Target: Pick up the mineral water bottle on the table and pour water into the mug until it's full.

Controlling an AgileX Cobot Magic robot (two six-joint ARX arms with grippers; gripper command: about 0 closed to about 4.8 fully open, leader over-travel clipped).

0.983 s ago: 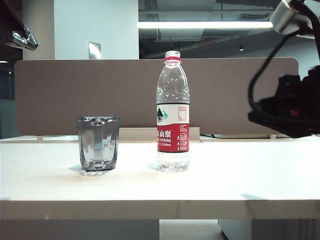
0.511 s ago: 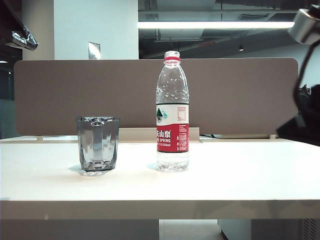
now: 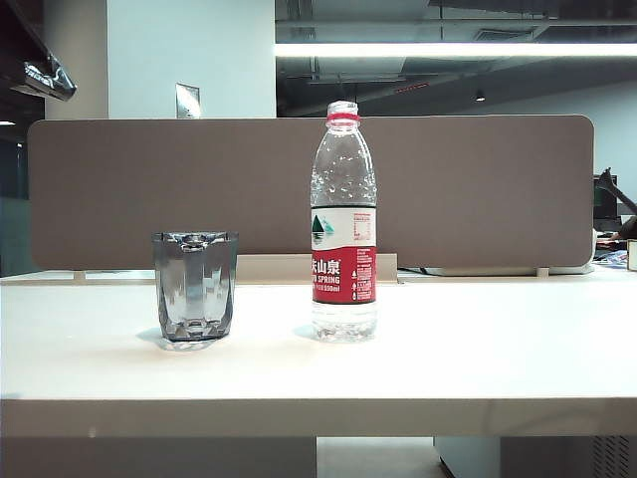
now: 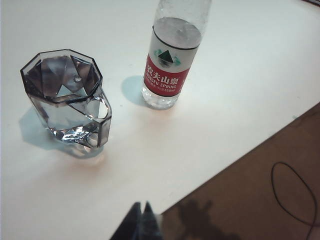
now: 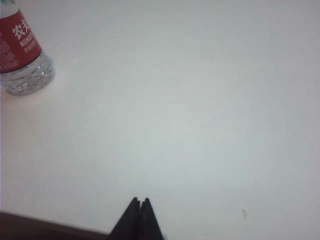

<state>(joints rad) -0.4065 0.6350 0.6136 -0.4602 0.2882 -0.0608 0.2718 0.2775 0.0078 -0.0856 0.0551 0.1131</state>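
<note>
White worktop [image 3: 478,349] wide, bare at right. Mineral water bottle [image 3: 344,224] upright mid-worktop, uncapped. Mug [image 3: 195,288] near, on its left, apart. Left claw [image 4: 140,216] closed, empty, above worktop edge. Right claw [image 5: 139,210] closed, empty, well off bottle.

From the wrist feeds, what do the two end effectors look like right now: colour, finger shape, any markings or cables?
Little of either shows. The left end effector appears as two black fingertips tapering to narrow points, matte, with no markings or cables in view. The right end effector looks the same: two black pointed tips. The arms themselves are out of the exterior view.
</note>
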